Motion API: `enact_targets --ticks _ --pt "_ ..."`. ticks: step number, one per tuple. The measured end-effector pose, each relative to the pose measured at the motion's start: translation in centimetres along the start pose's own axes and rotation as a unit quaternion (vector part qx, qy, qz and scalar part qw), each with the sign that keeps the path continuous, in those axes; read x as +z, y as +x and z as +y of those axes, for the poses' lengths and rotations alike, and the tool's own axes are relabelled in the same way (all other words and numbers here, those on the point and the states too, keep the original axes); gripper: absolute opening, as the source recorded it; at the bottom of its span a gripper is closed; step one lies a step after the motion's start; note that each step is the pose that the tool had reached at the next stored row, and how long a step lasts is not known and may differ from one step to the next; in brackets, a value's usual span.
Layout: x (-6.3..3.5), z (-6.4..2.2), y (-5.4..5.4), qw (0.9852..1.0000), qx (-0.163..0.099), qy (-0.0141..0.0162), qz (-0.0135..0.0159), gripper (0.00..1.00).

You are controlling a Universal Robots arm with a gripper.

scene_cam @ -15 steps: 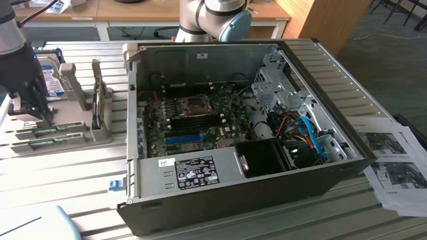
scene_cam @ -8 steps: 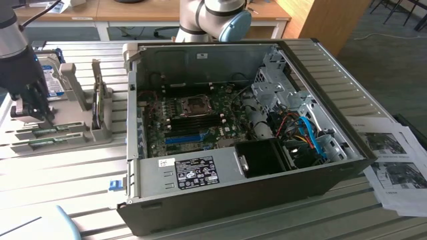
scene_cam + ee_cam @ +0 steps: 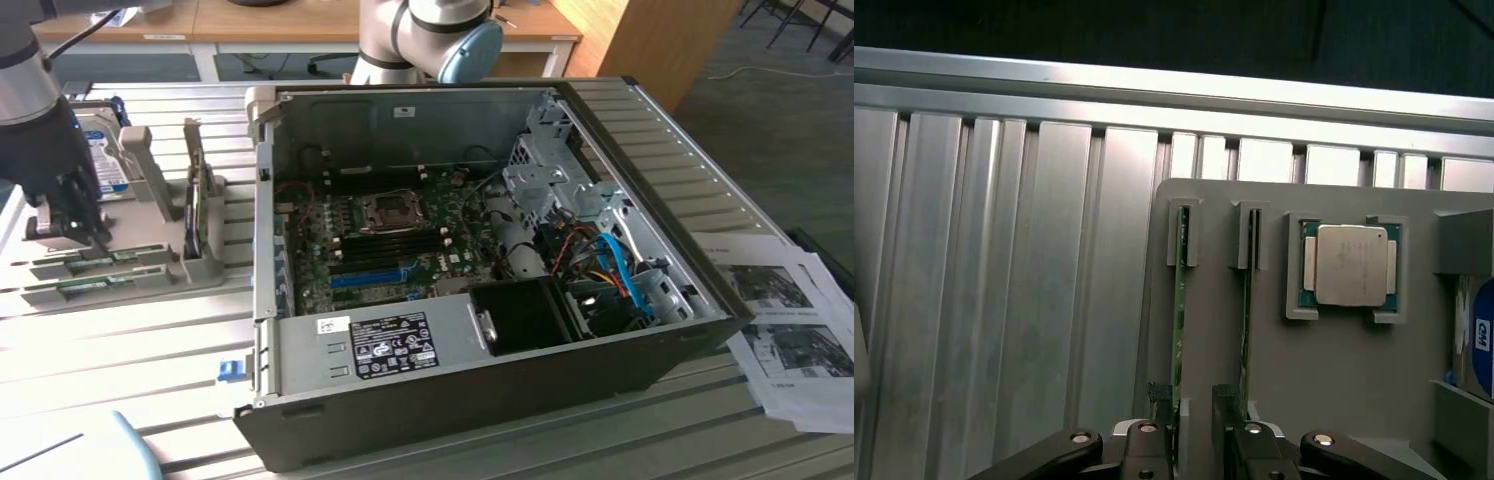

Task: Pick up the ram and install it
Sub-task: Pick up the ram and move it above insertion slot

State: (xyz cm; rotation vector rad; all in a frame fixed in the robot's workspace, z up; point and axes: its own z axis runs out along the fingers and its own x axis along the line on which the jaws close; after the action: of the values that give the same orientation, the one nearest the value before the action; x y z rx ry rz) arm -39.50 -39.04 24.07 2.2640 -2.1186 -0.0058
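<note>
Slatted aluminium table (image 3: 134, 380), with an open PC case (image 3: 467, 390) lying on its side so the motherboard (image 3: 387, 240) faces up, which I'd guess is for easy reach from above. On the exterior view's left is a grey holder (image 3: 1334, 380) that stands its parts in slots, edges up, presumably so fingers can pinch them. Count: two green sticks, one CPU (image 3: 1351, 264), one hard drive (image 3: 100, 150). The gripper (image 3: 1196, 445) hangs low over the holder, fingers apart with a gap and nothing clamped. It's right at the end of the ram (image 3: 1177, 330), the stick farther from the CPU. The second stick (image 3: 1246, 320) sits just beside it, both in their slots.
</note>
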Motion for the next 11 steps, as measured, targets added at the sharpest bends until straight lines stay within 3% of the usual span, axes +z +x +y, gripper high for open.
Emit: enact_targets --ticks 11 --pt "1.07 -0.04 -0.02 1.0000 0.000 0.0000 -0.0006 0.29"
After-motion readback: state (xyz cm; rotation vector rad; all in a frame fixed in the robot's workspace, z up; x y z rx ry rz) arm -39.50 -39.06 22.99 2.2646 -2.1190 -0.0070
